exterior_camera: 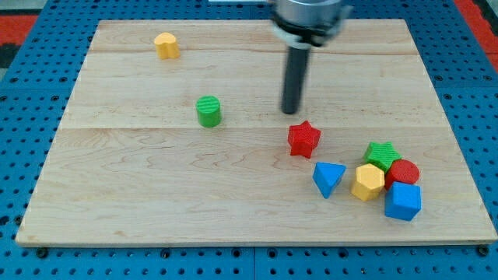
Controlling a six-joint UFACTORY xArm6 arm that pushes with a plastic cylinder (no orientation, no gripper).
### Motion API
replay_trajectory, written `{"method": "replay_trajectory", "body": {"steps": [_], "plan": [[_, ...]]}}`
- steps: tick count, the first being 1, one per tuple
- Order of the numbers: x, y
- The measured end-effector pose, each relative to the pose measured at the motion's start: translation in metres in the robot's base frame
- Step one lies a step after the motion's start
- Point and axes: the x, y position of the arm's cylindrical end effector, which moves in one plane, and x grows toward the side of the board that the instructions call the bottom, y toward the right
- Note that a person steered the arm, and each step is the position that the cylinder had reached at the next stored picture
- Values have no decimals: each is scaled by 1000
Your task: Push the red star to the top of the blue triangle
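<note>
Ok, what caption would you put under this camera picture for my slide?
My tip sits just above the red star, which lies up-left of the blue triangle on the wooden board.

The desk [156, 194] is of pale wood with a matt finish, its grain running in long boards, and it lies on a blue panel [31, 93] full of small holes. The green cylinder [208, 111] looks like plastic with fine ridges on top. The red star [303, 139] and the blue triangle [327, 178] look like matt plastic. The rod above my tip [289, 113] is dark and smooth, with a slight shine
</note>
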Motion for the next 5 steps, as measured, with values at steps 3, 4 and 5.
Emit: {"method": "replay_trajectory", "body": {"steps": [3,4,5], "plan": [[9,68],[-36,-28],[-26,-105]]}}
